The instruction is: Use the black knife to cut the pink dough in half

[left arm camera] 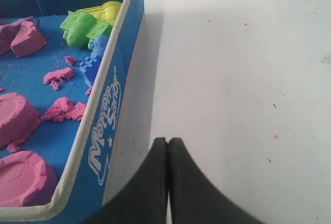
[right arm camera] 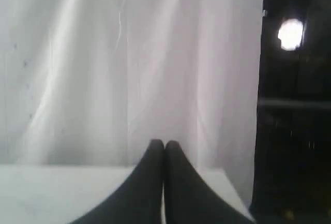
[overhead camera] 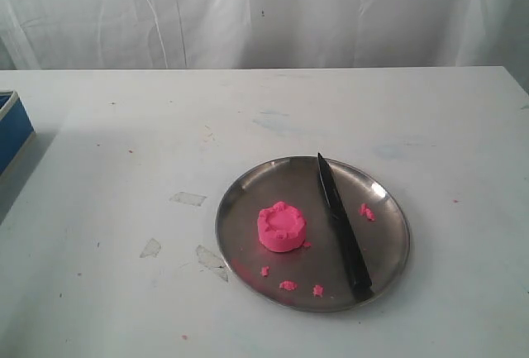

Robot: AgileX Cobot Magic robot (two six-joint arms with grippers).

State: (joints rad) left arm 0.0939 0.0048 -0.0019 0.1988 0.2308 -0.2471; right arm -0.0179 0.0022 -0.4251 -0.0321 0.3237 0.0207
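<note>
The pink dough (overhead camera: 282,226), a small round puck with a lumpy top, sits whole left of centre on a round metal plate (overhead camera: 240,201). The black knife (overhead camera: 341,226) lies on the plate's right side, tip pointing away, handle at the near rim. Neither gripper shows in the exterior view. In the left wrist view my left gripper (left arm camera: 168,140) is shut and empty above the white table beside a blue box. The right wrist view shows my right gripper (right arm camera: 164,143) shut and empty, facing the white curtain beyond the table's edge.
Tiny pink crumbs (overhead camera: 287,284) lie on the plate. A blue box (left arm camera: 106,115) at the table's left edge holds purple-pink dough lumps (left arm camera: 15,118) and green, yellow and blue plastic moulds (left arm camera: 85,26). Its corner (overhead camera: 10,126) shows in the exterior view. Tape scraps (overhead camera: 188,199) lie left of the plate.
</note>
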